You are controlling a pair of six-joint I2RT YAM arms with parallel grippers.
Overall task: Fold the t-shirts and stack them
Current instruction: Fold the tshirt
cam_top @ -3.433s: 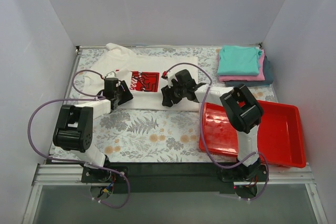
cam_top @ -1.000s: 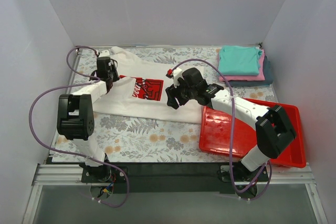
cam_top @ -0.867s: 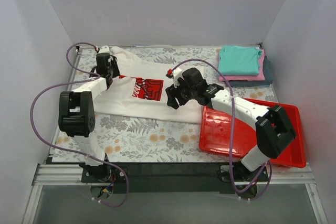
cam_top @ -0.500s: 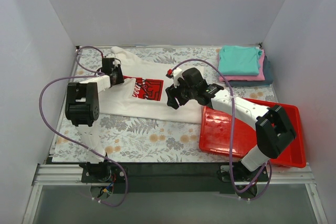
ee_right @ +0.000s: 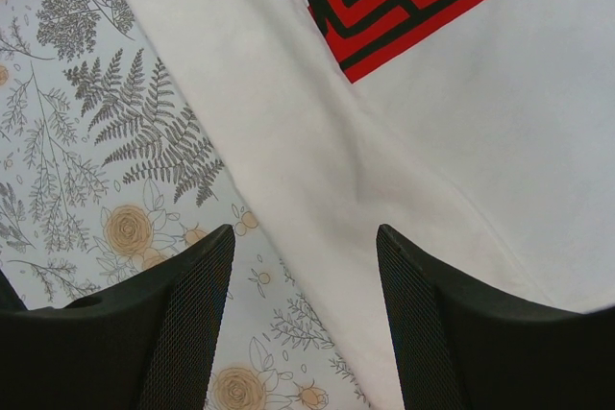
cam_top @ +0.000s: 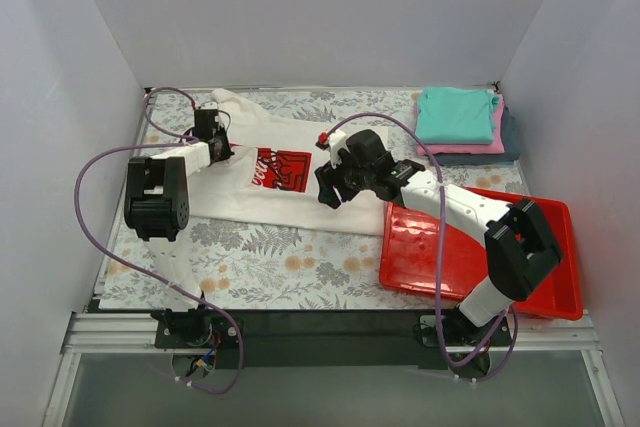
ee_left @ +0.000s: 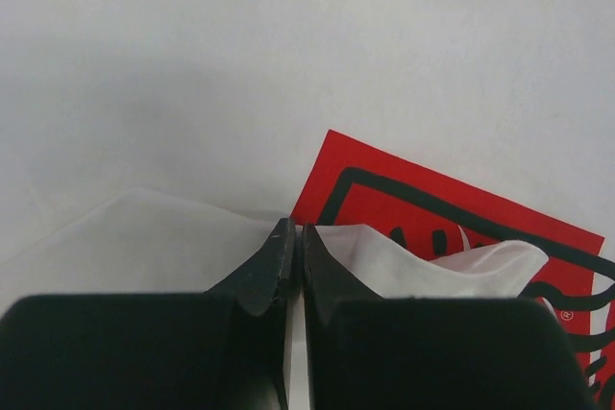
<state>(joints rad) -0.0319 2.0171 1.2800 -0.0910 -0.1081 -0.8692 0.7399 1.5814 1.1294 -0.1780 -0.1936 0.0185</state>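
The white t-shirt [cam_top: 250, 197] lies spread flat on the table, its red logo print [cam_top: 280, 169] facing up. My left gripper [cam_top: 222, 150] sits low at the shirt's left side, just left of the logo. In the left wrist view that gripper [ee_left: 297, 229] is shut, with a puckered fold of the white t-shirt [ee_left: 288, 64] gathered at its tips beside the logo print [ee_left: 452, 208]. My right gripper [cam_top: 328, 192] hovers over the shirt's near edge. Its jaws [ee_right: 306, 237] stand open and empty above the white t-shirt [ee_right: 432, 141] and the floral cloth.
Folded tees are stacked at the back right: teal [cam_top: 455, 112] on top, pink [cam_top: 465, 147] under it, dark blue-grey [cam_top: 510, 137] at the bottom. A red tray [cam_top: 560, 277] lies at the near right, under the right arm. White walls enclose the floral table cover [cam_top: 280, 257].
My left gripper moved toward the back along the shirt's left side and shut on the cloth. The right arm has held still over the last second.
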